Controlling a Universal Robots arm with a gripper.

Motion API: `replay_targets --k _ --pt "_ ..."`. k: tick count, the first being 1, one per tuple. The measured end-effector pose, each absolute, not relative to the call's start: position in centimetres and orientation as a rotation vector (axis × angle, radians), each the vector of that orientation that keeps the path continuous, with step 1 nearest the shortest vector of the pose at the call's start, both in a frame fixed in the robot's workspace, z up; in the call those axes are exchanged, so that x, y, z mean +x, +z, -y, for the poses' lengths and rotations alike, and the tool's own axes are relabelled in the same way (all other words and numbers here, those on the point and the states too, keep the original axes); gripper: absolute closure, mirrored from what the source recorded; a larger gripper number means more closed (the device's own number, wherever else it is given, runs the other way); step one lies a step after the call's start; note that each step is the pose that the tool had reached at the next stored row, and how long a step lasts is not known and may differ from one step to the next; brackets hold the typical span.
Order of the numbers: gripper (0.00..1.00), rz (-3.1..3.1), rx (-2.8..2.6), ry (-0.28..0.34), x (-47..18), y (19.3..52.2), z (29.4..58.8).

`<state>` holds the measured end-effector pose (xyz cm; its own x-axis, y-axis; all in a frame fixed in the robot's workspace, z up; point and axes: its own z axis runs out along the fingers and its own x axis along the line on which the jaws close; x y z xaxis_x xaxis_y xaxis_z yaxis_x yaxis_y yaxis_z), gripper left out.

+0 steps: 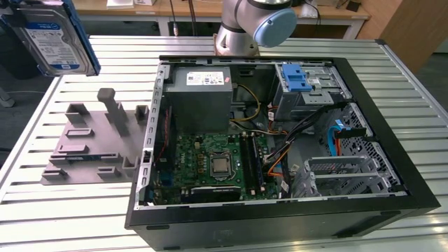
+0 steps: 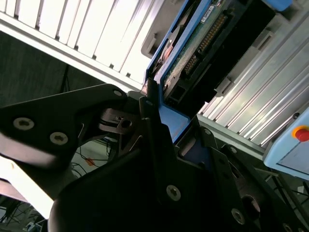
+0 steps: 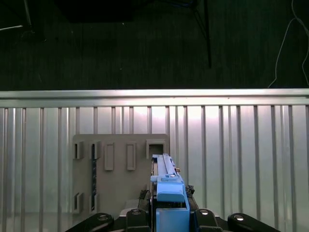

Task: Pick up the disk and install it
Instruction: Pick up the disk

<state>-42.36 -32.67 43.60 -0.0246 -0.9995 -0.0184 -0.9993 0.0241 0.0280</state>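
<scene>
The disk point(image 1: 52, 39), a silver hard drive with a white-and-blue label and a blue rail frame, hangs high in the air at the exterior view's upper left, above the table's edge. In the first wrist view the disk point(image 3: 166, 186) shows edge-on, above the grey fixture plate point(image 3: 120, 174). My gripper point(image 3: 169, 215) is shut on its blue end. In the second wrist view the gripper point(image 2: 161, 121) clamps the blue frame of the disk point(image 2: 203, 34), whose circuit-board side and connector show.
An open computer case point(image 1: 392, 173) lies on the slatted metal table point(image 1: 70, 210). Inside are a grey power supply box point(image 1: 201, 100), a motherboard point(image 1: 217, 163) and a drive bay with a blue latch point(image 1: 297, 79). The grey slotted fixture point(image 1: 91, 142) stands left of the case.
</scene>
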Motion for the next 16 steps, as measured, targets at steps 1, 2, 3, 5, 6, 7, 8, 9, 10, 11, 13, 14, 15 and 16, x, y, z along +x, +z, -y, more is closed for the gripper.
replay_targets --k 1,2,3,5,6,7,8,9,10,11,13,14,15,16 --pt "0.64 2.243 2.189 -0.052 -42.4 43.7 32.7" --pt "0.64 2.243 2.189 -0.052 -42.4 43.8 32.7" --pt "0.64 2.243 2.189 -0.052 -42.4 43.8 32.7" --pt "0.64 2.243 2.189 -0.052 -42.4 44.1 32.7" --pt "0.64 2.243 2.189 -0.052 -42.4 44.2 32.7" --pt "0.64 2.243 2.189 -0.052 -42.4 44.3 32.7" --pt "0.64 2.243 2.189 -0.052 -42.4 44.4 32.7" --pt "0.64 2.244 2.189 -0.052 -42.4 44.5 32.7" --pt "0.64 2.243 2.189 -0.052 -42.4 44.7 32.7" --pt "0.64 2.243 2.189 -0.052 -42.4 44.8 32.7" --pt "0.64 2.243 2.190 -0.052 -42.4 45.0 32.7" --pt "0.64 2.243 2.189 -0.051 -42.4 45.1 32.7" --pt "0.64 2.243 2.189 -0.052 -42.4 45.2 32.7" --pt "0.64 2.244 2.189 -0.052 -42.4 45.3 32.7"
